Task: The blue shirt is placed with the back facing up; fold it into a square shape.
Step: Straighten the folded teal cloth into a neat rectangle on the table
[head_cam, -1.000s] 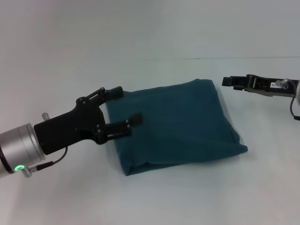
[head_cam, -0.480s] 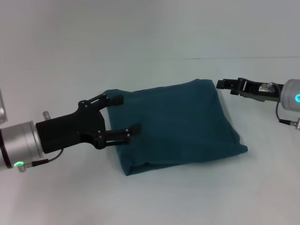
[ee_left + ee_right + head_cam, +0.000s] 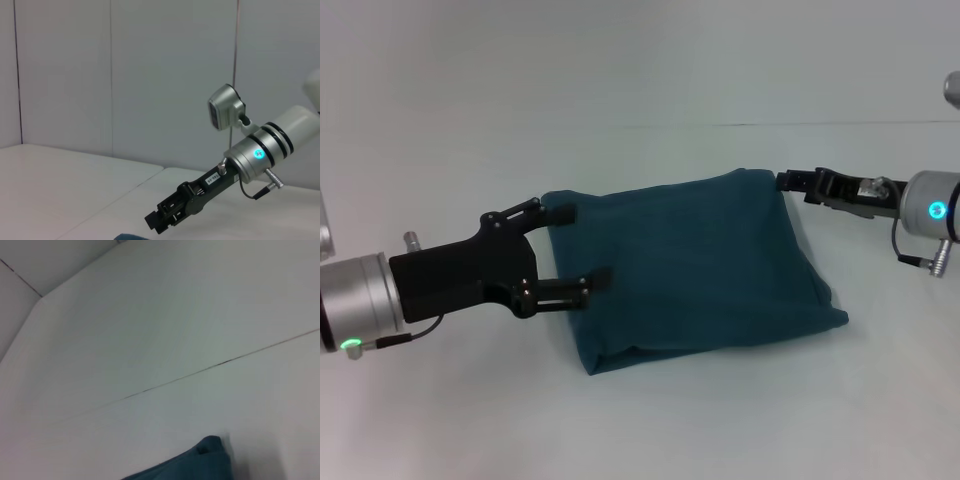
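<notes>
The blue shirt lay folded into a rough square on the white counter, plain side up, between the two hands. Its near edge showed the stacked layers of the fold, and one corner stuck out a little toward the right arm's side.

The left hand sat at the shirt's left edge with its two black fingers spread apart, one at the far corner of that edge and the other over the cloth nearer the middle of it. Nothing was pinched between them; whether the tips touched the fabric or hung just above it could not be told from the head view.

The right hand reached in from the other side, its tip just beside the shirt's far right corner. It appeared not to be gripping the cloth, but whether its fingers were apart or together I cannot tell, since they lined up end-on.

In the left wrist view the right hand showed low over the counter, with a sliver of the shirt below it. The right wrist view caught only the shirt's corner on the counter.
</notes>
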Robot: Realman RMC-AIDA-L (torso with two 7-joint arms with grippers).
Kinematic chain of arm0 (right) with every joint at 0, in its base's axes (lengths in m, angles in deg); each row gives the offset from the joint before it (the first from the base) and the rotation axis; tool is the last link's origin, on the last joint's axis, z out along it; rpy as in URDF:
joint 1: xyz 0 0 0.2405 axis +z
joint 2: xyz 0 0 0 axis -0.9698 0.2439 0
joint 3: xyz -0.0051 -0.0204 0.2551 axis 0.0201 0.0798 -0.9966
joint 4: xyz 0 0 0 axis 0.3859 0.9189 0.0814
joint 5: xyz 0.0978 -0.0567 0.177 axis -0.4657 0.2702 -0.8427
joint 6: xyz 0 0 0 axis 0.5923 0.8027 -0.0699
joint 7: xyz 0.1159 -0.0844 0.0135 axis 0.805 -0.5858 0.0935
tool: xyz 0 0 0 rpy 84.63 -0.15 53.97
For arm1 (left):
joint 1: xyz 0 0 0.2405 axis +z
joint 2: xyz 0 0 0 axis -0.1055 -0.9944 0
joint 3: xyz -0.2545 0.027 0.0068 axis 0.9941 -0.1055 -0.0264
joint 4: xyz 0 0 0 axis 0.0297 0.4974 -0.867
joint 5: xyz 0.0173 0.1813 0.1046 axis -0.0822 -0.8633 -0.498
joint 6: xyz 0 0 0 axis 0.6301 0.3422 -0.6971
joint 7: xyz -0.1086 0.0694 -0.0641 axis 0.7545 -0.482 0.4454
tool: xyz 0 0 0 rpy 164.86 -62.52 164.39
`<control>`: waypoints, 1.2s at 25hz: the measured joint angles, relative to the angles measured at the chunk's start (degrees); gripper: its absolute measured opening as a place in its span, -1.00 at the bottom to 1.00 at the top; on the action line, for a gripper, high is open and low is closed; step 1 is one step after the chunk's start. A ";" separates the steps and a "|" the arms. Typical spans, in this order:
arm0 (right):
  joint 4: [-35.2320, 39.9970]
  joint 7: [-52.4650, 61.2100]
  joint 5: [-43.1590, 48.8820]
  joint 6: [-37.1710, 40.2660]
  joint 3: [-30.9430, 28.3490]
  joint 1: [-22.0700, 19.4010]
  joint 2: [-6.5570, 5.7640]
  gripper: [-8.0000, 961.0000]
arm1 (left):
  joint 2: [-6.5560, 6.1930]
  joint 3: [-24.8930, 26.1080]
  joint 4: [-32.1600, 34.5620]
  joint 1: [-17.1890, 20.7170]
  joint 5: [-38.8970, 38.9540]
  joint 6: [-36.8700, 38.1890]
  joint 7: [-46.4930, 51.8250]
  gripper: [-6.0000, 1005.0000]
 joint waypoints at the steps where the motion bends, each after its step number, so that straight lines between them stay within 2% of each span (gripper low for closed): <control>1: -0.13 0.00 -0.05 -0.40 0.00 0.18 0.16 0.29 | -0.01 0.02 0.00 0.01 -0.08 -0.20 0.01 0.81; 13: -0.84 0.00 -1.01 -4.55 -0.52 0.98 2.82 0.28 | -0.36 -0.06 0.73 -0.19 -0.34 -1.04 0.03 0.79; 19: -2.04 -0.36 -1.91 -6.16 -0.50 1.56 3.22 0.18 | -0.48 -0.17 0.73 -0.37 -0.36 -1.03 0.44 0.79; 25: -2.03 -1.59 -1.99 -6.34 -0.20 1.99 3.30 -0.15 | -0.56 0.11 0.73 -0.38 -0.36 -1.00 0.90 0.78; 30: -2.02 -3.64 -3.48 -6.26 -0.13 2.23 3.29 -0.61 | -0.55 0.19 0.73 -0.24 -0.36 -0.95 1.35 0.77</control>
